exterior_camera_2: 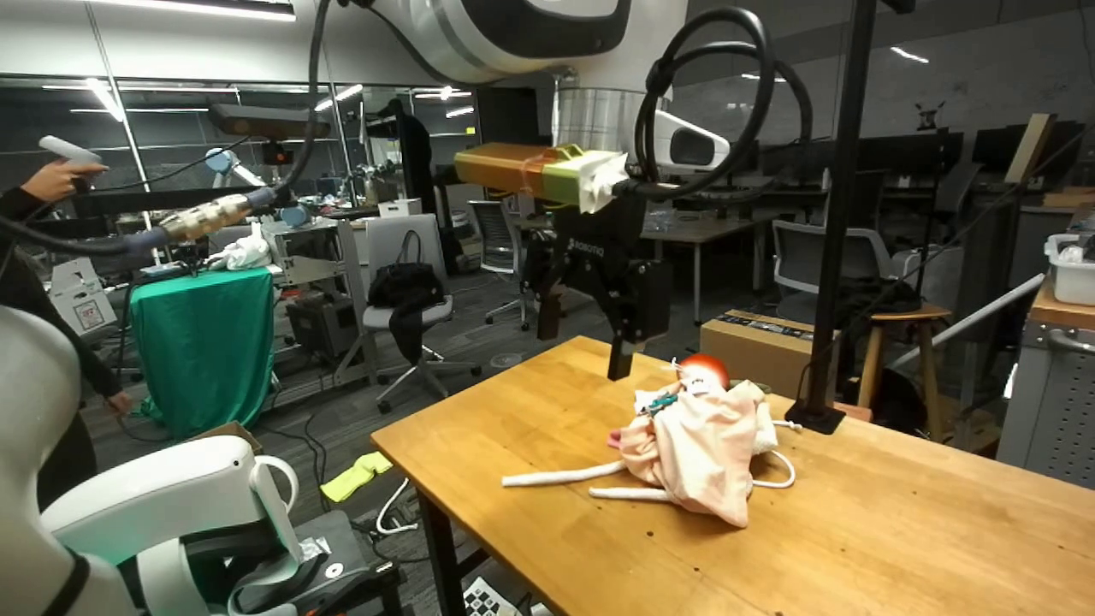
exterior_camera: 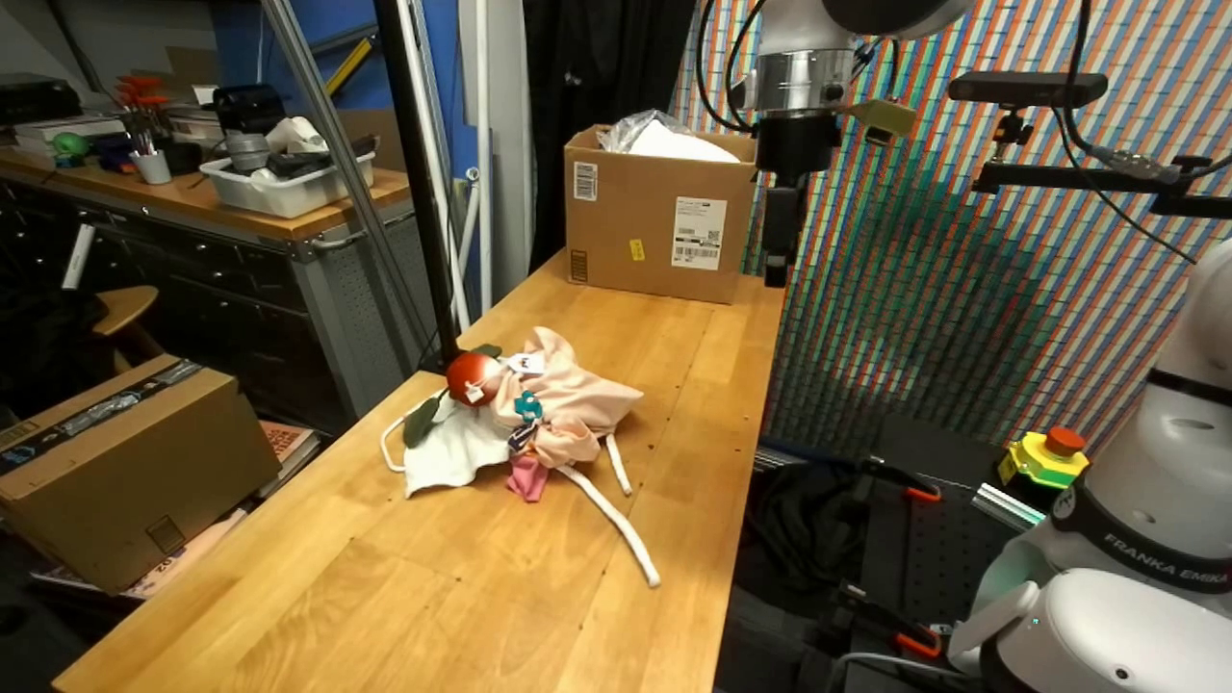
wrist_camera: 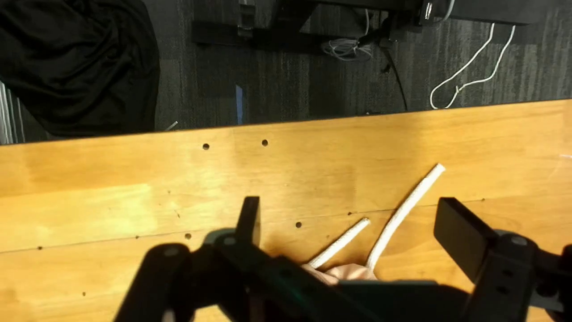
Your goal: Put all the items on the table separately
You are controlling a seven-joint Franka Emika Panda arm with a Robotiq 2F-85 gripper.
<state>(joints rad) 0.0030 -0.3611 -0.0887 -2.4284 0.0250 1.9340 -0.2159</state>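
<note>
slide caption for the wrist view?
Open pincer over the table, partly hiding the peach cloth from which two white cords extend.

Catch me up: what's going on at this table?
The Robotiq gripper hangs open and empty above the wooden table, touching none of the items. In an exterior view, a person's hand holds a white controller-like device, possibly for teleoperation. A peach cloth, white cloth, red ball and pink piece lie bunched in one heap, with white cords trailing out. They're not yet separated.
</note>
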